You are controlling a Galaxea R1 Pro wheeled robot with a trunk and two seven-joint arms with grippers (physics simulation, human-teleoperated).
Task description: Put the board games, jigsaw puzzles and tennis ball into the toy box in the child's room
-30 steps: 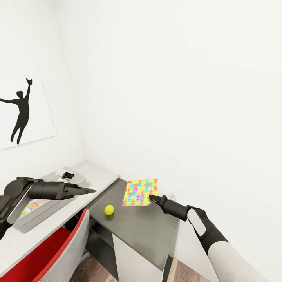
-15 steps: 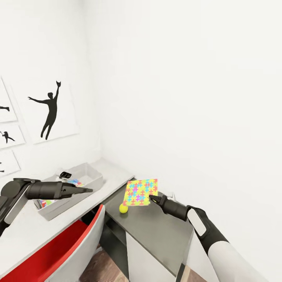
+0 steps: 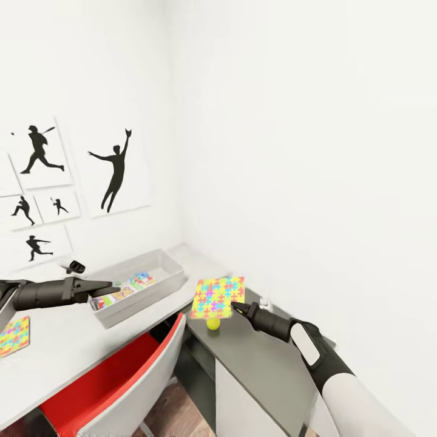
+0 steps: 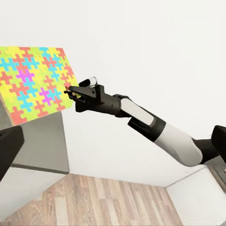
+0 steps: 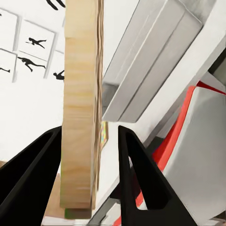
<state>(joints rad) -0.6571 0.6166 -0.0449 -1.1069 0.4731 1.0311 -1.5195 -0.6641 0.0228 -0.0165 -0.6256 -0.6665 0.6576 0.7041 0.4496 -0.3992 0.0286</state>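
A red-and-grey chair [image 3: 130,376] is tucked under the front edge of the light-grey worktop [image 3: 67,352], below the toy box [image 3: 136,284]. That wide, shallow grey tray sits near the worktop's right end by the room's corner, with colourful flat items lying inside it. The left fingers [image 3: 100,287] hover at the box's near left corner; whether they are parted cannot be told, and they carry nothing visible. A second jigsaw puzzle [image 3: 13,335] lies flat on the worktop left of the toy box.

The right fingers [image 3: 233,306] are closed on the edge of a jigsaw puzzle [image 3: 217,297], held up tilted above the darker grey cabinet top [image 3: 255,358] that adjoins the worktop's right end. It is a thin sheet of interlocking yellow, pink, blue and orange pieces with a pale wood-coloured back. The tennis ball [image 3: 213,323], small and yellow-green, rests on the cabinet top, partly hidden behind the sheet's lower edge.

White walls meet in a corner; black sports-silhouette pictures [image 3: 115,170] hang above the worktop. The floor is wood plank.
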